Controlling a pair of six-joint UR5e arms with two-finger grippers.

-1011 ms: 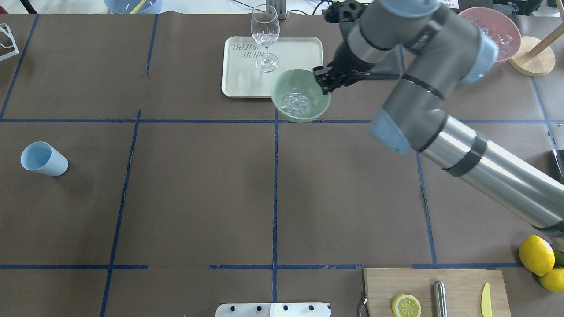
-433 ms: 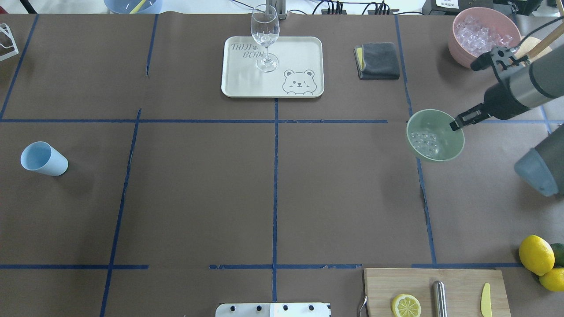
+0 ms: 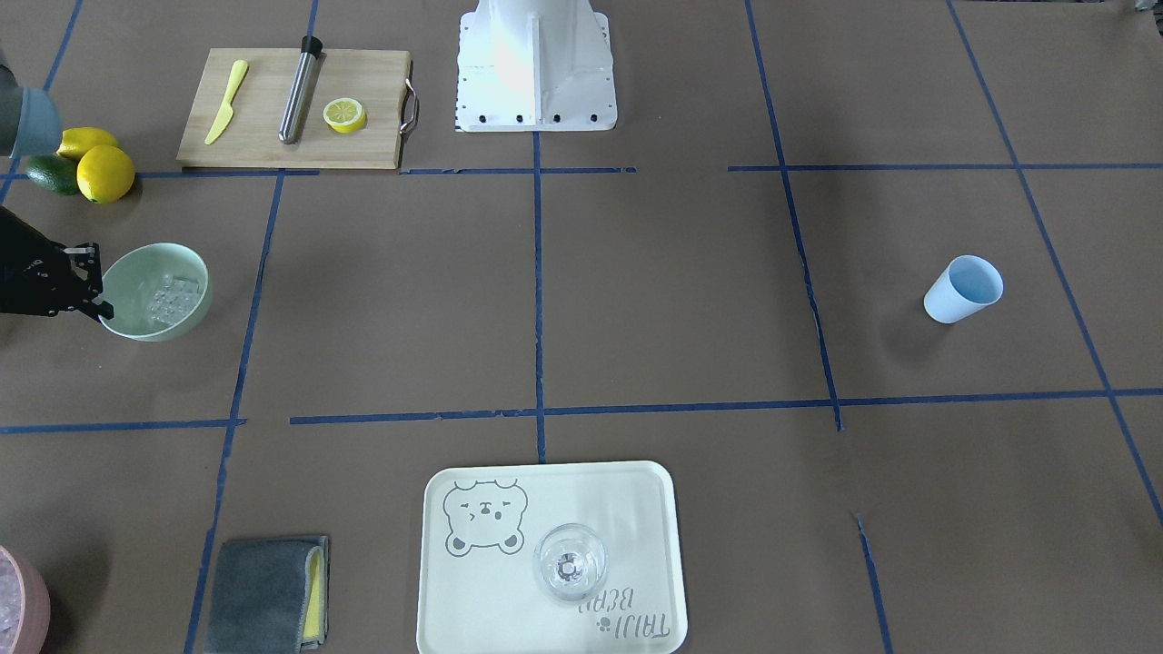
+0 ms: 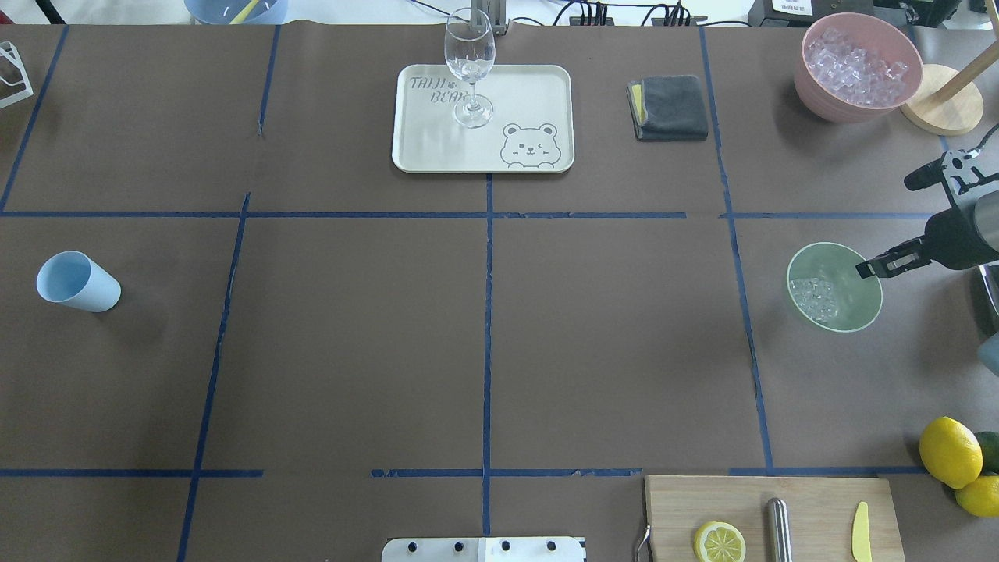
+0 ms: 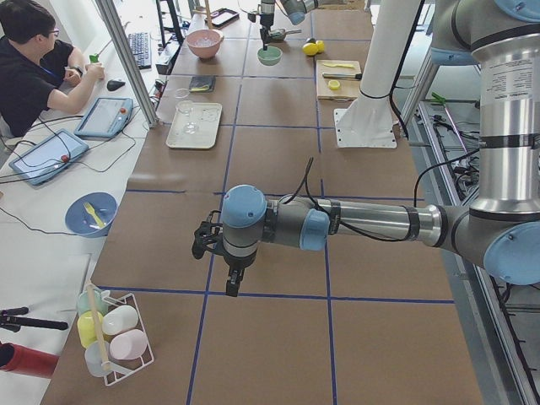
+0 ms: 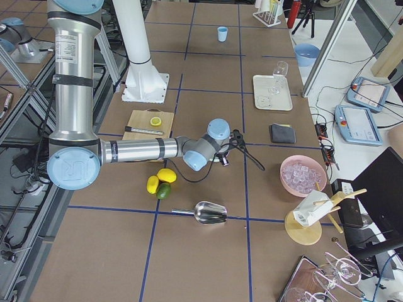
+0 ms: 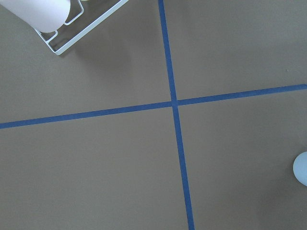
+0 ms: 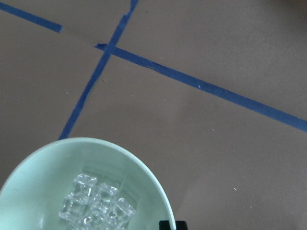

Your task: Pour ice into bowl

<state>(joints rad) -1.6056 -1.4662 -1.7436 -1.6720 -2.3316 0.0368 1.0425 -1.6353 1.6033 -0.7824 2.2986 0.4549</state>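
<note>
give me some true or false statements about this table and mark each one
The ice lies inside the bowl: true.
The right hand grips the bowl at its rim: true.
The wine glass lies on its side: false, it stands upright on the tray.
The bowl sits on the tray: false, it is well away from the tray.
The pink container is empty: false, it is full of clear cubes.

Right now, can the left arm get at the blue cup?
Probably yes. The cup stands on the left, nothing near it; the left wrist view catches its edge, so the left gripper hangs close. The right gripper, holding the bowl, is far off.
</note>
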